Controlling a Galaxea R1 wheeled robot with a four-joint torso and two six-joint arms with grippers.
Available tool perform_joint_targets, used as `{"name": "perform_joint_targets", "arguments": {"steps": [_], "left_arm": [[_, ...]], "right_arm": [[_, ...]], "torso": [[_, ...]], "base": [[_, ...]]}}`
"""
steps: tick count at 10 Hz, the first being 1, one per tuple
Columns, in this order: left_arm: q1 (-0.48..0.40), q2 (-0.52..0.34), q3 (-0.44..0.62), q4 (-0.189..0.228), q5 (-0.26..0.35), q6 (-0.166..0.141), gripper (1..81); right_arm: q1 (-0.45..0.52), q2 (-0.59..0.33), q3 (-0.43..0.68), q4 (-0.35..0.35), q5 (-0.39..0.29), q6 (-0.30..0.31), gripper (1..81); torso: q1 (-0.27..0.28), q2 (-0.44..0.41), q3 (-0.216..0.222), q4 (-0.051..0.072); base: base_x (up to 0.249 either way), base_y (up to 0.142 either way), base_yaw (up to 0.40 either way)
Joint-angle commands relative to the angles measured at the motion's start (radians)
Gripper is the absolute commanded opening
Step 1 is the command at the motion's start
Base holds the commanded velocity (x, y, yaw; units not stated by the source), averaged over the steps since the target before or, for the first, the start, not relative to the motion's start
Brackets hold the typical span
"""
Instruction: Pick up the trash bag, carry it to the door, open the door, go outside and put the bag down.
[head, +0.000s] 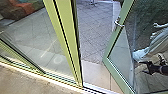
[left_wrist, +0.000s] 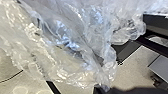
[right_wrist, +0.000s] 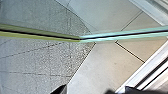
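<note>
The floor (head: 21, 81) indoors is a dull grey-brown, ending at a pale sill (head: 62, 82). Outside, smooth beige slabs (head: 96, 72) border rougher grey paving (head: 96, 30) crossed by slanting joints. On its far part stands a small legged object (head: 93, 3), too blurred to name.

I have open room over grey paving (head: 95, 32) left of the green-framed glass door (head: 115, 75), bounded by a thick yellow-green post (head: 73, 45).
</note>
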Motion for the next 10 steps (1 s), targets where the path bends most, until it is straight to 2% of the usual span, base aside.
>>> {"name": "perform_joint_targets", "arguments": {"steps": [1, 3, 5, 8, 10], "left_arm": [[0.022, -0.009, 0.016, 0.003, 0.102, 0.003, 1.0], [0.018, -0.008, 0.016, 0.011, 0.104, 0.003, 1.0], [0.018, -0.008, 0.016, 0.011, 0.104, 0.003, 1.0], [0.016, -0.008, 0.021, 0.011, 0.104, 0.003, 1.0], [0.016, -0.009, 0.021, 0.012, 0.104, 0.003, 1.0]], "right_arm": [[-0.11, 0.06, -0.023, -0.089, -0.002, -0.017, 81.1], [-0.265, 0.159, -0.062, -0.157, 0.036, -0.02, 81.1], [-0.325, 0.224, -0.095, -0.183, 0.062, -0.022, 81.1], [-0.379, 0.285, -0.126, -0.221, 0.064, -0.022, 81.1], [-0.437, 0.331, -0.134, -0.275, 0.064, -0.022, 81.1]], "torso": [[0.0, -0.001, 0.0, 0.0], [0.0, -0.001, 0.0, 0.0], [0.0, -0.001, 0.047, 0.0], [0.0, -0.001, 0.097, 0.0], [0.0, -0.001, 0.139, 0.0]], "base": [[0.0, 0.0, 0.0], [0.0, 0.0, 0.0], [0.0, 0.0, 0.0], [0.0, 0.0, 0.0], [0.0, 0.0, 0.0]]}}
